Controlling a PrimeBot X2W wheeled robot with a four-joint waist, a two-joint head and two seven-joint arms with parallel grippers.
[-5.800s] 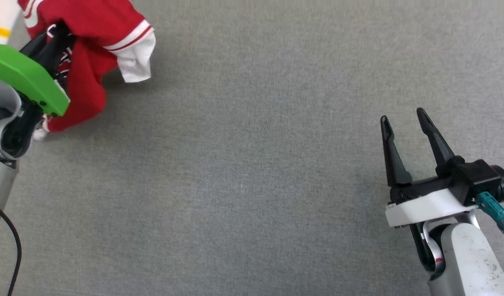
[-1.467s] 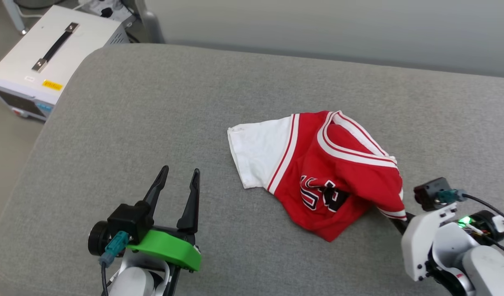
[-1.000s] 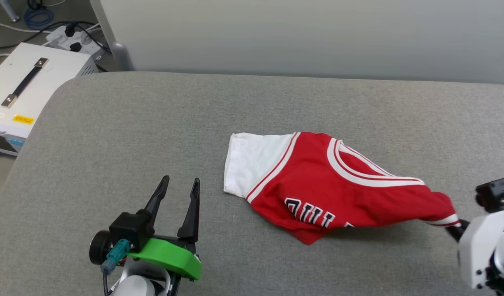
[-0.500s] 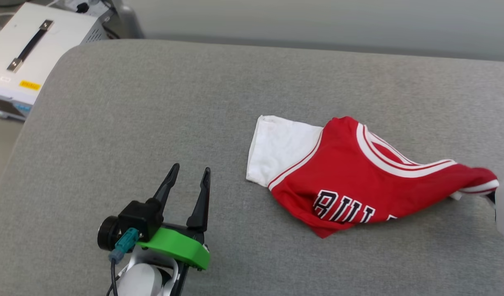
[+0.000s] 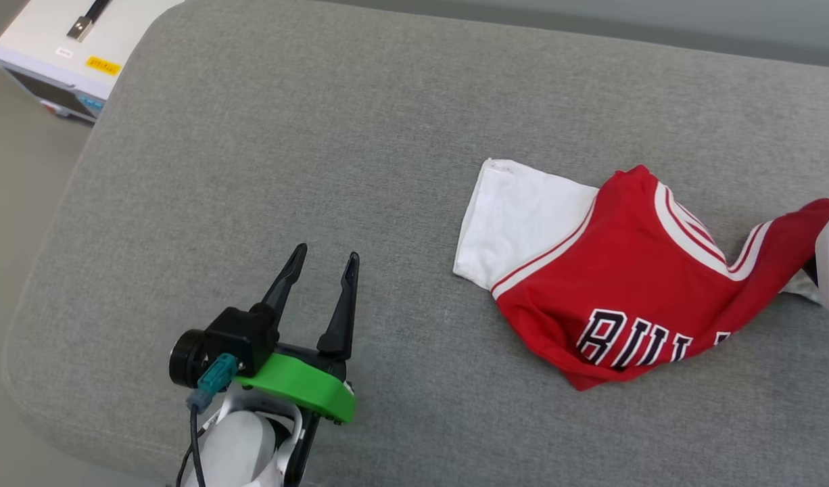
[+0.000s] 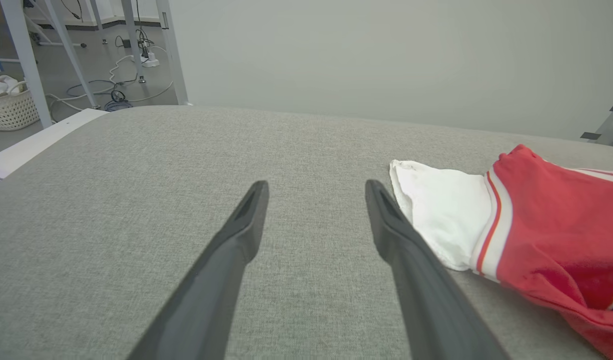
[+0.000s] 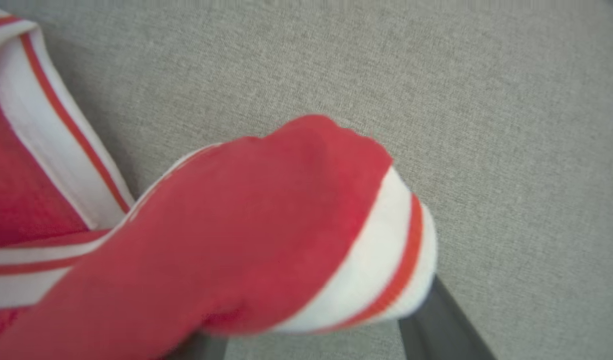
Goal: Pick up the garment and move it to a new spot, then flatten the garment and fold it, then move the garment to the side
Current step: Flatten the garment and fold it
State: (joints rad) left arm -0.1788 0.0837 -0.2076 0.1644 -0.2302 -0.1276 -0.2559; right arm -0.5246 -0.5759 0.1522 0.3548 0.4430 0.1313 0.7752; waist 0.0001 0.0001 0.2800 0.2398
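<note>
Count: one shirt, crumpled on the grey pad, right of centre, one white sleeve flat. Left gripper: fingers parted, holding nothing, well apart from it. Right gripper: fingers spread, striped cuff draped over them. One white box beside the pad.

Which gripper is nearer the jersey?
Right. The right gripper is under the jersey's striped end, with cloth draped over it. The left gripper is apart from the jersey, off to its left.
</note>
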